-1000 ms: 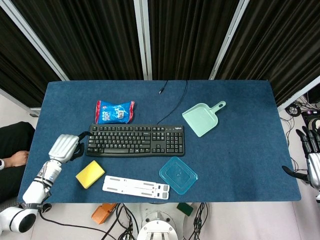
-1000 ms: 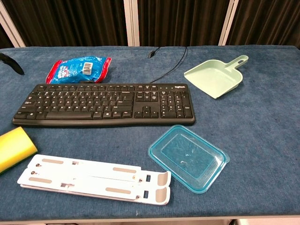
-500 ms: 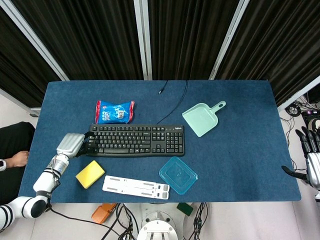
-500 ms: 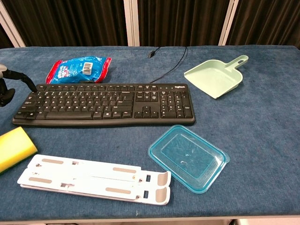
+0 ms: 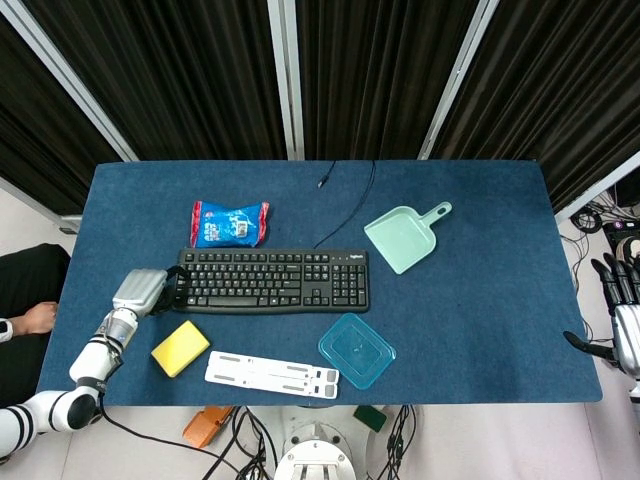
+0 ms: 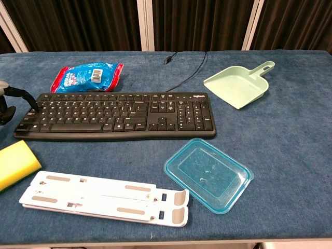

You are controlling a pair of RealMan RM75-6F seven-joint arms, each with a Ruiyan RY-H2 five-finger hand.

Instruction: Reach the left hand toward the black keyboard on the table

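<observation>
The black keyboard [image 5: 270, 280] lies across the middle of the blue table, its cable [image 5: 350, 205] running to the far edge. My left hand [image 5: 150, 291] is at the keyboard's left end, silver back facing up. Its dark fingers [image 5: 176, 284] reach over the end keys and touch them. In the chest view the same left hand [image 6: 9, 101] enters from the left edge, with a fingertip [image 6: 32, 105] on the keyboard's [image 6: 116, 115] leftmost keys. It holds nothing. My right hand [image 5: 620, 305] hangs off the table's right side, fingers spread and empty.
A blue snack bag [image 5: 230, 222] lies just behind the keyboard. A yellow sponge [image 5: 180, 348] sits right below my left hand, with a white folding stand [image 5: 272, 374] beside it. A clear blue lid [image 5: 356, 350] and a mint dustpan [image 5: 405, 238] lie to the right.
My left hand has moved right from beside the keyboard until its fingers lie on the left end keys. The right hand has stayed still.
</observation>
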